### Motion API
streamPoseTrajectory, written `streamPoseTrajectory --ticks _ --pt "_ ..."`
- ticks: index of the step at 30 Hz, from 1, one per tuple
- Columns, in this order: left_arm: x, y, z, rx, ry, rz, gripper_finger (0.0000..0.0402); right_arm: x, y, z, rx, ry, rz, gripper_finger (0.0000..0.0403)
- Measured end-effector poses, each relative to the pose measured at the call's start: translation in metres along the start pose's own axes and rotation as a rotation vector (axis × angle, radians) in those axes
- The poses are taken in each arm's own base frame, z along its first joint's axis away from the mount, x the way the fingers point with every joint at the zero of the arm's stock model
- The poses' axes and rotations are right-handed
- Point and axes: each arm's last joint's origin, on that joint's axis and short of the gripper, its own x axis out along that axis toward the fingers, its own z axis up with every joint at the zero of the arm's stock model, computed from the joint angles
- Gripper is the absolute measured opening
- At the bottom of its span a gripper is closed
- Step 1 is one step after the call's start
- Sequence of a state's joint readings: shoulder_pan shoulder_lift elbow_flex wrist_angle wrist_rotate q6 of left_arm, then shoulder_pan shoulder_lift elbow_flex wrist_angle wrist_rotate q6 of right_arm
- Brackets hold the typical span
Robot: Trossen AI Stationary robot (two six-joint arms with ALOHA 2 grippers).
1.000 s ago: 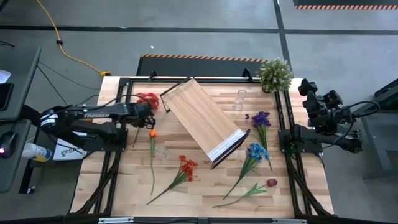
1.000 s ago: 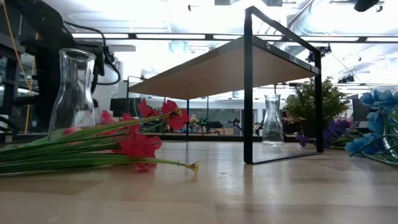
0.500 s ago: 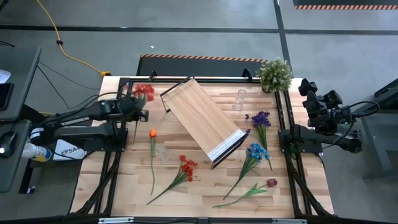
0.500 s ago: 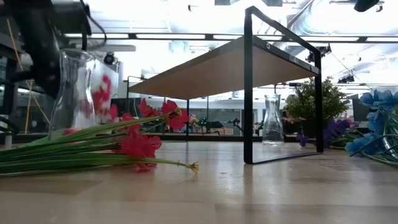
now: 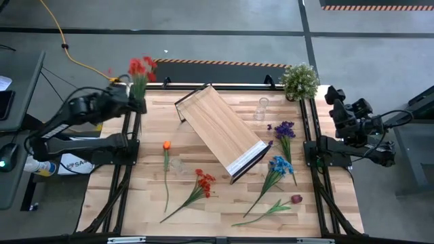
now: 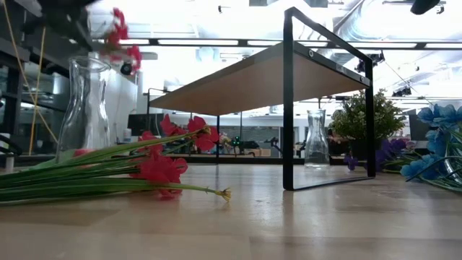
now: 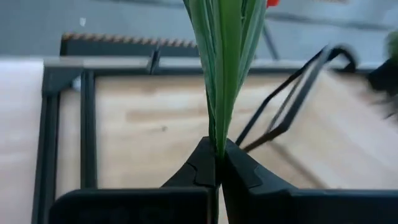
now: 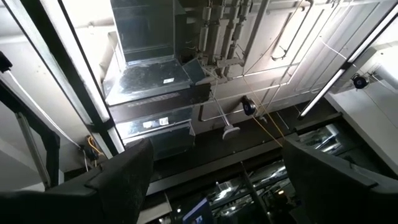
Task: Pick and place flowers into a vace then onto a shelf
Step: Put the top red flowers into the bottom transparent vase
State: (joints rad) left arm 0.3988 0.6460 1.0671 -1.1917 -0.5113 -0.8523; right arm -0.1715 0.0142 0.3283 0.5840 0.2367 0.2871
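Flowers on table: five, namely orange (image 5: pixel 166 145), red-orange (image 5: pixel 203 181), blue (image 5: pixel 279 165), purple (image 5: pixel 284 129), dark red (image 5: pixel 296 199)
Red flower (image 5: pixel 140 66): stem clamped in left gripper (image 5: pixel 137 103), raised at table's far left corner
Vases: two, near vase (image 6: pixel 84 105) and far vase (image 6: pixel 315 139), both empty
Shelf (image 5: pixel 220 129): one, mid-table
Right gripper (image 8: pixel 211 180): fingers apart, parked at right edge

potted plant (image 5: pixel 300 80), yellow cable (image 5: pixel 68 49) — table (image 5: pixel 203 210)

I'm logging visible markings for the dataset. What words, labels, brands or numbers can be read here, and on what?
"SA": start of a white label on the left arm's base, the rest hidden.
Nothing else legible: the shelf, flowers and vases carry no text, and the wrist views show none.
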Motion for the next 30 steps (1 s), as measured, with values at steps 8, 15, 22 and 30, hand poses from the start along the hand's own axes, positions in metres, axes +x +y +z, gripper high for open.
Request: streamPoseTrajectory --ticks 8,15,22,30 --pt "-0.028 0.001 0.021 -0.016 -0.089 -0.049 0.0048 0.0 0.0 0.0 -0.001 0.003 -0.001 0.0344" --pt "-0.028 0.002 0.021 0.0 -0.089 -0.046 0.0044 0.0 0.0 0.0 -0.001 0.004 -0.001 0.0344" --pt "-0.028 0.002 0.021 0.0 -0.089 -0.047 0.0045 0.0 0.0 0.0 -0.001 0.004 -0.001 0.0344" --pt "-0.028 -0.002 0.023 0.003 -0.097 -0.09 0.0052 0.0 0.0 0.0 -0.001 0.004 -0.001 0.0344"
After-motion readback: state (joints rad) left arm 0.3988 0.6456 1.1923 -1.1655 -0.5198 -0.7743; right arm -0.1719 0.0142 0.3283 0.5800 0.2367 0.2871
